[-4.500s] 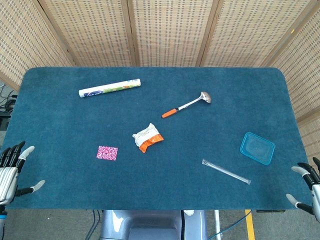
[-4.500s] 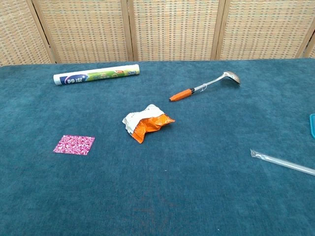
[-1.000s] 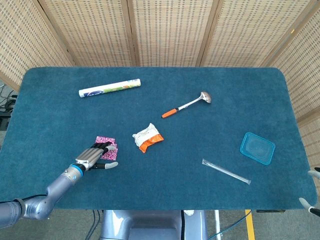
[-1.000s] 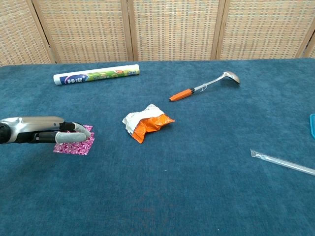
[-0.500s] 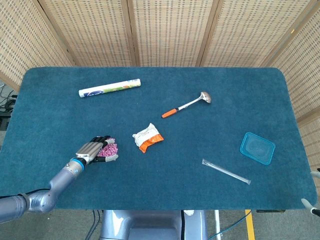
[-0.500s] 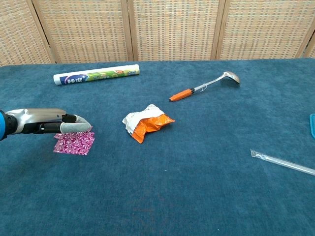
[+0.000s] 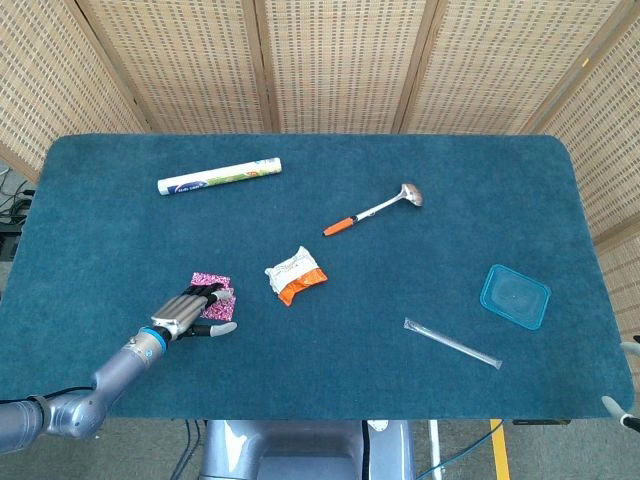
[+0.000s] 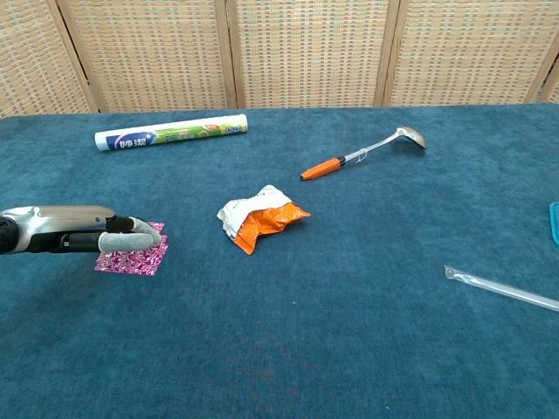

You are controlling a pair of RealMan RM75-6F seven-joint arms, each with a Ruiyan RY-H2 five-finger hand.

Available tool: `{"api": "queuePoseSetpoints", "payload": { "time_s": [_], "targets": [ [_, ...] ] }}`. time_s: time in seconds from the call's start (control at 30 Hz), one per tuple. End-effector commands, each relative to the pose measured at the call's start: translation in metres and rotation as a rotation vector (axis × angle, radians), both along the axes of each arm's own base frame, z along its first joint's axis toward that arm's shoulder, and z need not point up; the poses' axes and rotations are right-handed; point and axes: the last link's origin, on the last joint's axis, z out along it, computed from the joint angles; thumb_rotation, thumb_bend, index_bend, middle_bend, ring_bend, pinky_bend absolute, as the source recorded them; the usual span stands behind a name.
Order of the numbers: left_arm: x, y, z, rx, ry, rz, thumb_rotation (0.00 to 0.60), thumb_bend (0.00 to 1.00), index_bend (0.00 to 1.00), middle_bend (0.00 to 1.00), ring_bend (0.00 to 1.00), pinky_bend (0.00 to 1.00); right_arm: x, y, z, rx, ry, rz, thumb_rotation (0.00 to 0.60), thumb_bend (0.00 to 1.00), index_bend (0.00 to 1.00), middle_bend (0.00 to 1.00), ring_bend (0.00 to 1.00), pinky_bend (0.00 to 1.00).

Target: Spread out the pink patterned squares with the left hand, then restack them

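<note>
**Go slow, or the pink squares may slide as one lump**

Your left hand (image 7: 192,312) lies flat on the pink patterned squares (image 7: 212,283), with its fingers stretched out on top of them. It is not holding anything. From the head view its thumb sticks out just in front of the pile. The pile sits on the blue table (image 7: 450,200), to the left of the crumpled orange and white wrapper (image 7: 295,275), and a bit apart from it.

I think you are at the very start of the spreading. The pile looks like two squares, one a little offset from the other.

Here is what could go wrong. If you press too hard, the whole pile may slide along together and not fan out at all. The table top looks fuzzy, so the bottom square may stick to it while the top one bunches up or folds. If you press too softly, your fingers may just slip over the top square.

Watch the wrapper too. If you push the squares toward it, one could slip under it and be hard to get back.

Your right hand (image 7: 625,410) only peeks in at the corner of the head view, far from the wrapper. I cannot tell if its fingers are open or closed
</note>
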Motion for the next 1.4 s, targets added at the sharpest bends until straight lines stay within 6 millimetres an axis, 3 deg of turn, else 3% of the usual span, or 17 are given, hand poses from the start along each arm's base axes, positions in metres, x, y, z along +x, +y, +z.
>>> {"api": "queuePoseSetpoints", "payload": {
  "time_s": [0.03, 0.77, 1.4],
  "targets": [
    [-0.001, 0.000, -0.001, -0.004, 0.005, -0.002, 0.039, 0.00, 0.12, 0.00, 0.00, 0.00, 0.000, 0.000, 0.000, -0.001, 0.000, 0.000, 0.600, 0.01, 0.30, 0.26, 0.00, 0.00],
    [-0.013, 0.016, -0.001, 0.052, 0.068, 0.011, 0.038, 0.00, 0.12, 0.00, 0.00, 0.00, 0.000, 0.002, 0.001, -0.003, 0.004, -0.008, 0.600, 0.01, 0.30, 0.26, 0.00, 0.00],
    [-0.039, 0.020, 0.022, 0.107, 0.120, 0.050, 0.038, 0.00, 0.12, 0.00, 0.00, 0.00, 0.003, 0.000, 0.001, -0.003, 0.009, -0.002, 0.600, 0.01, 0.30, 0.26, 0.00, 0.00]
  ]
}}
